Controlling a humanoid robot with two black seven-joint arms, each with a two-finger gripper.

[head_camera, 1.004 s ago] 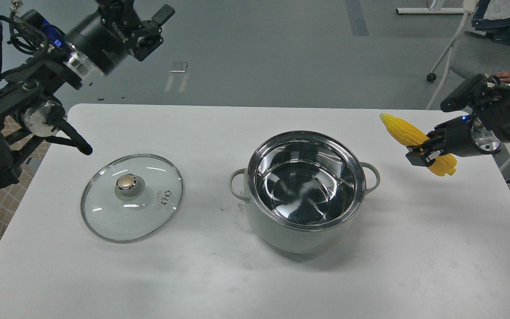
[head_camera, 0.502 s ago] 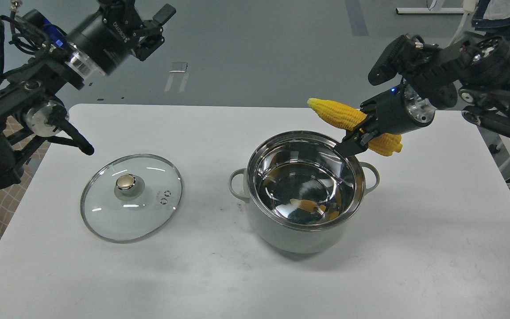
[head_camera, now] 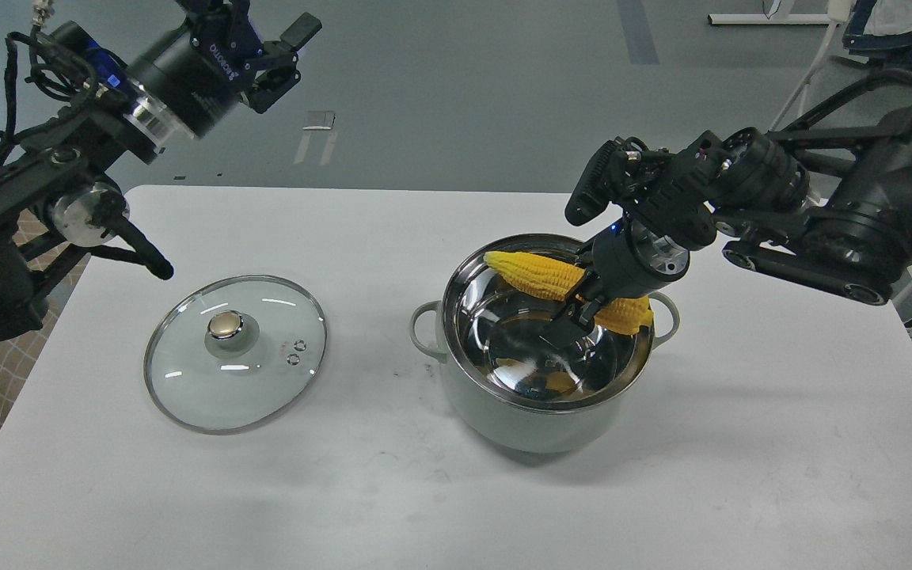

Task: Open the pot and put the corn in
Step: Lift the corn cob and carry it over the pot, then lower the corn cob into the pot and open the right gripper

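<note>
The pale grey-green pot (head_camera: 535, 419) stands open in the middle of the white table, its steel interior showing. My right gripper (head_camera: 579, 305) is shut on the yellow corn (head_camera: 531, 275) and holds it across the pot's mouth, tip pointing left, at about rim height. A yellow reflection of the corn shows on the inner wall. My left gripper (head_camera: 274, 47) is raised above the table's far left edge, well away from the pot; its fingers stand apart and hold nothing.
The glass lid (head_camera: 235, 352) with a gold knob lies flat on the table left of the pot. The table's (head_camera: 780, 443) front and right parts are bare. A chair and a person are beyond the table's far right corner.
My right arm has swung left with the corn, from beside the table's right edge to over the pot's mouth. The left arm has barely moved.
</note>
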